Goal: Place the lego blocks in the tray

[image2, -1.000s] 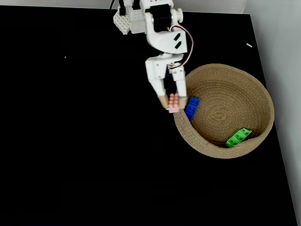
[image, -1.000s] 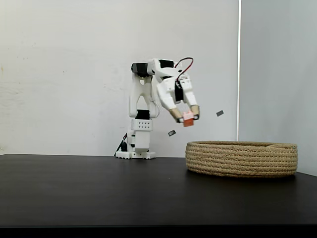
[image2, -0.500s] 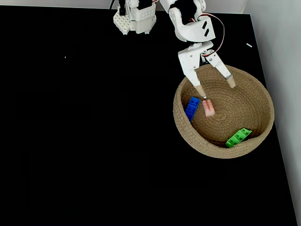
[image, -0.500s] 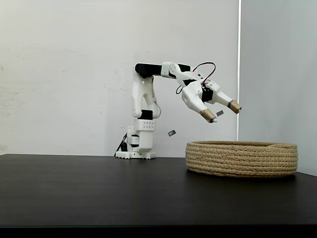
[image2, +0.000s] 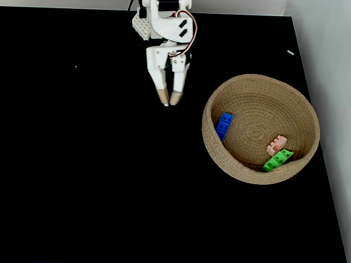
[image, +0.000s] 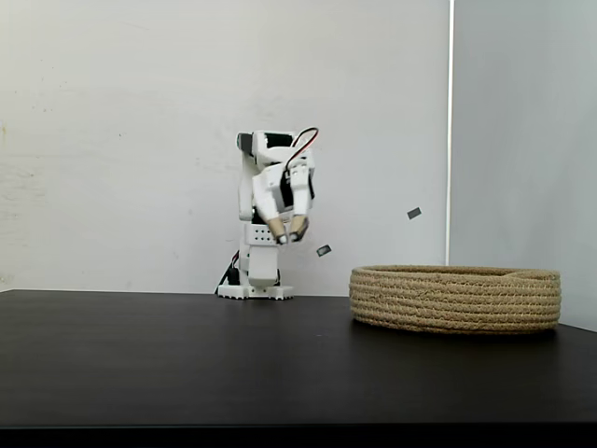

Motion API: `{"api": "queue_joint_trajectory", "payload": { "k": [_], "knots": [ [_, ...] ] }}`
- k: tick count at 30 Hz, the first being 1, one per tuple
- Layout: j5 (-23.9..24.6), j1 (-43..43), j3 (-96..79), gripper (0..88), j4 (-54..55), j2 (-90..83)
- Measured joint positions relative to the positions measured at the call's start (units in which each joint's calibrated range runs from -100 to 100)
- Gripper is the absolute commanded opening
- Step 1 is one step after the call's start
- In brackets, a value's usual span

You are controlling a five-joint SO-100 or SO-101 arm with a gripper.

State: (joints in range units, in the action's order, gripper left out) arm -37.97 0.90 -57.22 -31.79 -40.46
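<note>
The tray [image2: 249, 82] is a wide, low basket of coiled tan rope on the right of the black table; from the side I see its wall [image: 455, 299]. Three lego blocks lie inside it: a blue one [image2: 223, 125] against the left wall, and a salmon-pink one [image2: 276, 144] touching a green one [image2: 278, 159] near the front wall. My gripper [image2: 170, 101] hangs left of the tray, over bare table. It points down, with its fingertips almost together and nothing between them. In the side view the gripper [image: 289, 236] is folded back close to the arm's base, well above the table.
The arm's white base [image: 254, 280] stands at the back of the table against a white wall. Small dark marks [image: 413, 213] show on the wall behind. The table's right edge [image2: 323, 164] runs just past the tray.
The gripper carried the pink block over the tray, opened and dropped it. The block now rests by the green one. The arm has swung back left and folded, fingers closed up.
</note>
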Motion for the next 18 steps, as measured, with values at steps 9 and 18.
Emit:
{"api": "queue_joint_trajectory", "payload": {
  "k": [9,18],
  "knots": [
    [-4.6,2.0,-31.2,0.0,2.3,-21.6],
    [-8.2,-1.2,-41.9,0.0,-7.8,-39.0]
  ]
}}
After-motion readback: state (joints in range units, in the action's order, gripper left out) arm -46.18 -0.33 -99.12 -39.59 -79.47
